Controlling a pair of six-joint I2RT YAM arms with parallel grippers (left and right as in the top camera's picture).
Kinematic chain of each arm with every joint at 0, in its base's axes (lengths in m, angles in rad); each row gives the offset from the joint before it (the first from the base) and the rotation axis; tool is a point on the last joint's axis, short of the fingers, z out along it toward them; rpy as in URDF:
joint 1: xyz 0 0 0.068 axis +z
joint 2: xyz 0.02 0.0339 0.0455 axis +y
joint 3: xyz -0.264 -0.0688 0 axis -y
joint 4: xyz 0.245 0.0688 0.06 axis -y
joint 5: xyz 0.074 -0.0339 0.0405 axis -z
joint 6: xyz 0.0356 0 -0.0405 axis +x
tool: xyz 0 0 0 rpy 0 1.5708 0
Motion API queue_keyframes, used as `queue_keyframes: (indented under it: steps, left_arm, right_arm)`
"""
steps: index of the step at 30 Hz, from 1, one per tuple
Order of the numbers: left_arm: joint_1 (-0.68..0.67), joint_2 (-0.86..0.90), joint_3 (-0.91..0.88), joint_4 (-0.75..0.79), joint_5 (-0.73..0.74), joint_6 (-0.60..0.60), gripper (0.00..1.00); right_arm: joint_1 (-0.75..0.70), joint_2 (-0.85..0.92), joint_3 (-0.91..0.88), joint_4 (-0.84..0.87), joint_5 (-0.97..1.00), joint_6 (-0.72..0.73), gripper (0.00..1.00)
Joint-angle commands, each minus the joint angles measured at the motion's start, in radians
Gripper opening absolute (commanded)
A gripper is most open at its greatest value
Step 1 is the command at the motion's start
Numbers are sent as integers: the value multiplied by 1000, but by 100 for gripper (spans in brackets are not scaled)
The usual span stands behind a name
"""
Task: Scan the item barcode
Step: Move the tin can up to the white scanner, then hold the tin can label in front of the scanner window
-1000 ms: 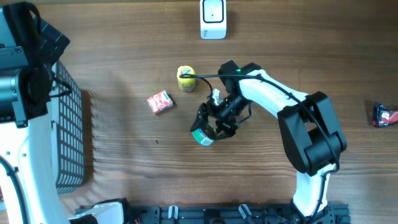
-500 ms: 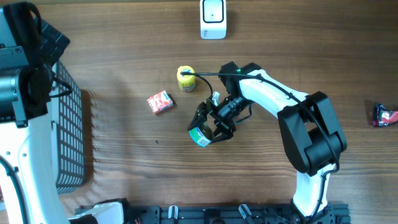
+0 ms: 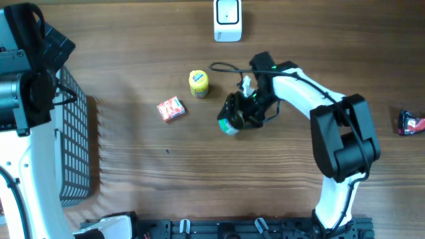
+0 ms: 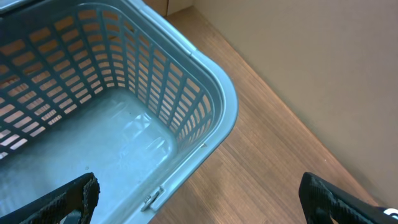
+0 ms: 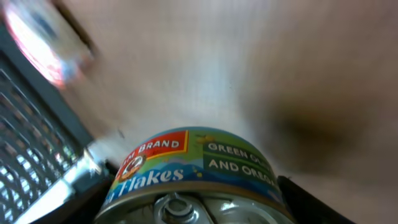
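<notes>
Flakes can [image 5: 193, 165] clamped in right gripper [image 3: 234, 119], near yellow tub [image 3: 198, 83]; left gripper [image 4: 204, 196] spread wide above basket [image 4: 214, 106]

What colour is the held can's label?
Mostly green and blue, with a red banner; the can shows it best in the right wrist view.

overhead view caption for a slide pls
Right gripper holding a green-labelled can, white scanner at the far edge of the table
</notes>
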Motion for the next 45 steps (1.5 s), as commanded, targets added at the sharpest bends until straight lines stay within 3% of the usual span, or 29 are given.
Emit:
queue_keyframes:
  steps: [1, 5, 9, 15, 19, 30, 39, 45]
  left_arm:
    - [6, -3, -5, 0, -1, -12, 100]
    - [6, -3, -5, -6, -53, -9, 100]
    - [6, -3, -5, -9, -56, -9, 100]
    - [6, -3, -5, -47, -161, -9, 100]
    - [6, -3, -5, -69, -160, -10, 100]
    - [6, -3, -5, -86, -177, -9, 100]
    - [6, -3, -5, -114, -193, -10, 100]
    - [6, -3, -5, -134, -194, -10, 100]
  right_arm:
    - [-58, 15, 19, 94, 97, -15, 52]
    - [-79, 15, 42, 264, 294, -16, 52]
    - [-79, 15, 42, 503, 307, -48, 52]
    - [-77, 15, 41, 803, 500, -113, 52]
    - [-77, 15, 41, 983, 582, -129, 59]
    - [-54, 196, 41, 1535, 645, -183, 57]
    - [64, 245, 79, 1646, 736, -423, 57]
    - [66, 370, 283, 1573, 740, -459, 56]
